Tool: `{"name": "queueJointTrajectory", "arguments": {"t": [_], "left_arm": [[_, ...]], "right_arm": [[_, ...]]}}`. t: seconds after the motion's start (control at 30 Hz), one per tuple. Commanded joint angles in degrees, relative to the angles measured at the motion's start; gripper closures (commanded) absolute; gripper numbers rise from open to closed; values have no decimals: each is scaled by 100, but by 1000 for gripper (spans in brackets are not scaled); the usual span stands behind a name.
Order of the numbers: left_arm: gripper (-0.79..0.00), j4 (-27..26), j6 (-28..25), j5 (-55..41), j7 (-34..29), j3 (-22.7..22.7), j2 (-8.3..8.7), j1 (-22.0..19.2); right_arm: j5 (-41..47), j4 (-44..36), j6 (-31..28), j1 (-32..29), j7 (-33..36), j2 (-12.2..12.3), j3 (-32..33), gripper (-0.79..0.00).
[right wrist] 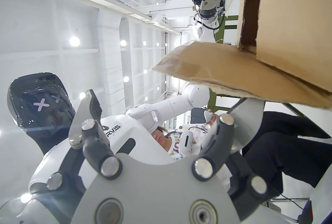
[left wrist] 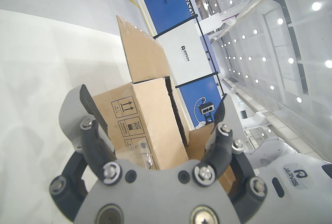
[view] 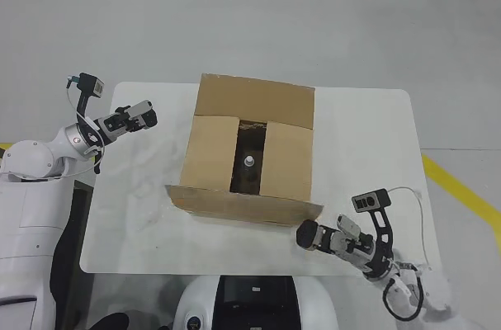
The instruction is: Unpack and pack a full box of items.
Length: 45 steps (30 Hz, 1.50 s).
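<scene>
While the brown cardboard box [view: 213, 153] stands near the middle of the white table [view: 357, 132], its four top flaps lie in different ways. The far flap [view: 254, 99] is folded outward, away from the robot. The near flap [view: 246, 206] is folded outward toward the robot and sticks out past the box wall. The two side flaps lie nearly flat over the top and leave a dark gap between them. In that gap sits a small pale round thing [view: 248, 161], too small to tell what it is. In the left wrist view the box side facing that arm bears black handling marks [left wrist: 124, 116]. In the right wrist view the near flap's edge looks frayed.

The left pincer [view: 141, 117] hangs over the table's far left corner, apart from the box and pointing toward it. Its fingers [left wrist: 87, 103] are spread wide with nothing between them. The right pincer [view: 309, 235] is at the table's near edge, just beside the right-hand end of the near flap. Its fingers [right wrist: 92, 103] are likewise spread wide and hold nothing. In the right wrist view one finger lies behind the flap's edge, and I cannot tell whether it touches the cardboard.
</scene>
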Motion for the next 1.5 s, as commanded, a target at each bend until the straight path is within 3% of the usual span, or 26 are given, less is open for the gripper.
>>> {"name": "queueJointTrajectory", "arguments": {"t": [0.0, 0.37, 0.93, 1.07, 1.47], "left_arm": [[-785, 0, 0, 0, 0, 0, 0, 0], [-785, 0, 0, 0, 0, 0, 0, 0], [-785, 0, 0, 0, 0, 0, 0, 0], [-785, -177, 13, 65, 266, 69, -14, 79], [-785, 461, -568, 705, 1228, 974, -237, -557]], "right_arm": [[-79, 120, -28, 180, -32, -6, -78, -785], [-582, 689, -125, 841, -440, -36, -396, -785], [-800, 935, 216, 1149, -764, -33, -467, -785], [-800, 935, 216, 1149, -764, -33, -467, -785], [-800, 935, 216, 1149, -764, -33, -467, -785]]}}
